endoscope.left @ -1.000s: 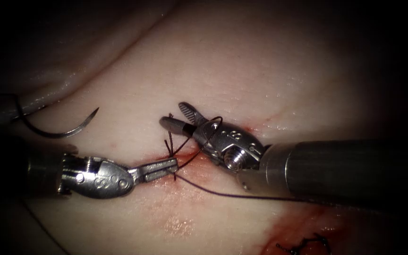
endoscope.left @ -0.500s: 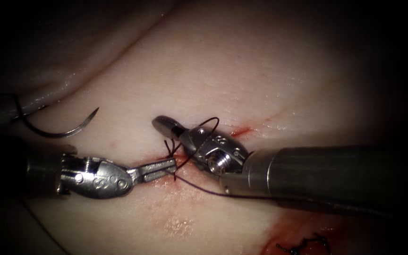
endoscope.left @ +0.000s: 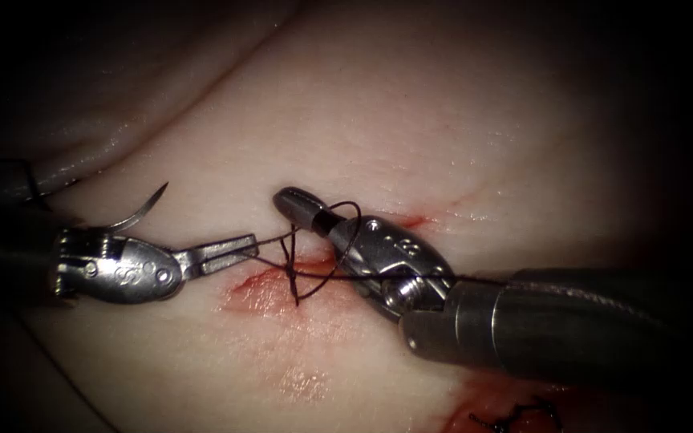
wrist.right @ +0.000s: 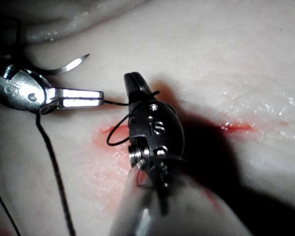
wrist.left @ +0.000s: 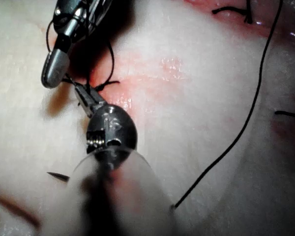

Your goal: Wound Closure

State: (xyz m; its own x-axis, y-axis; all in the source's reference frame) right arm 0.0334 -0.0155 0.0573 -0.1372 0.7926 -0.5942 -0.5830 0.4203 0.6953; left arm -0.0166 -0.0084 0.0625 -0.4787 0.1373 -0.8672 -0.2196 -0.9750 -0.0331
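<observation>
Dark surround, one central light pool

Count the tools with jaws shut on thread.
2: the left tool left of the cut, the right tool above it, loop around it. The needle lies free.

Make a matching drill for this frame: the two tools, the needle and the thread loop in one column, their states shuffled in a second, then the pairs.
Things
1. left tool
2. right tool
3. needle
4. thread loop

States
A. lies free on the tissue, left of the cut, held by neither tool
B. wound around a tool's closed jaws
C. jaws shut on a thread strand running rightward
D. jaws shut, tip above the cut, at the short thread ends

Pairs: 1-C, 2-D, 3-A, 4-B
</observation>
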